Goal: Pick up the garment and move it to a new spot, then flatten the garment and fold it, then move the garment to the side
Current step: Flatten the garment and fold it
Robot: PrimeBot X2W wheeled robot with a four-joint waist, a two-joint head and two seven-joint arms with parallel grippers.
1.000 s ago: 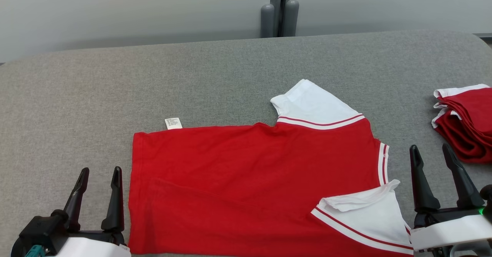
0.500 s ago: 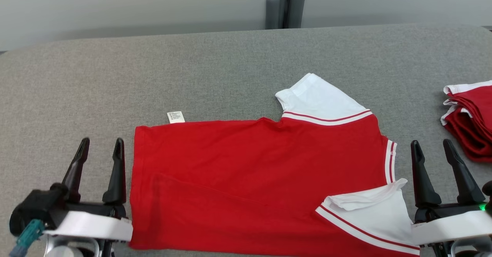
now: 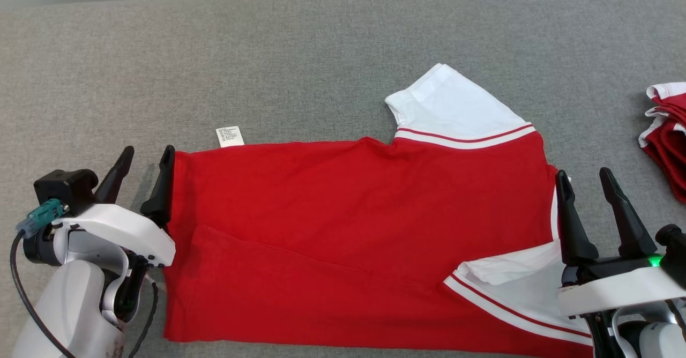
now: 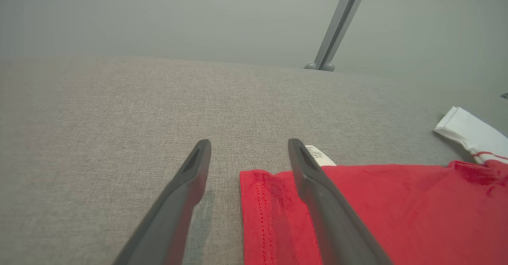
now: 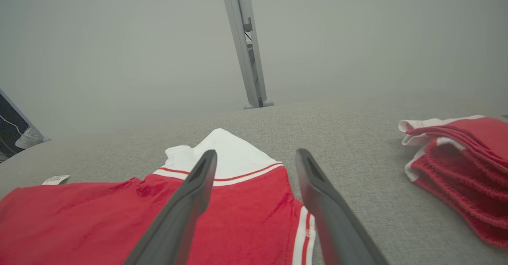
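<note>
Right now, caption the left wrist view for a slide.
Open left fingers straddle the red garment's hem corner on the grey table.

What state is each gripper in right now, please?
Left gripper: open, empty, fingers astride the hem of the red fabric shirt with white sleeves.
Right gripper: open, empty, over the shirt's striped edge.

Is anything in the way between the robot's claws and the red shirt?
Nothing visible is in the way. The open left gripper is at the hem edge of the red shirt, and the open right gripper is at its striped collar edge.
</note>
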